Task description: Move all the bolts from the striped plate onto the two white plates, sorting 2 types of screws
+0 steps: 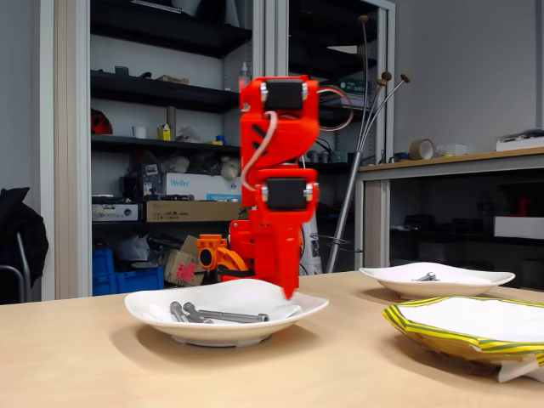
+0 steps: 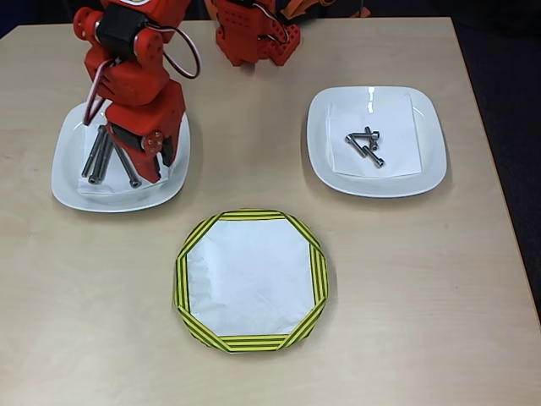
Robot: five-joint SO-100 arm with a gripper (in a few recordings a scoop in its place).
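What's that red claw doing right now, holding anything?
Gripper: down over the left white plate beside the long bolts; it's nearly shut and still closing; whether it's holding a bolt cannot be told.

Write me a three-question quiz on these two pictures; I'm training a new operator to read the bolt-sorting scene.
1. True or false: the yellow and dark-green striped paper plate has grey metal bolts lying on it.
2. In the overhead view, which plain white plate holds the long thin bolts: A) the left white plate, B) the right white plate?
3. Fill in: the red arm's gripper is over the ____ white plate in the overhead view.

Key
1. False; its white centre is bare.
2. A; the short stubby bolts lie on the right one.
3. left
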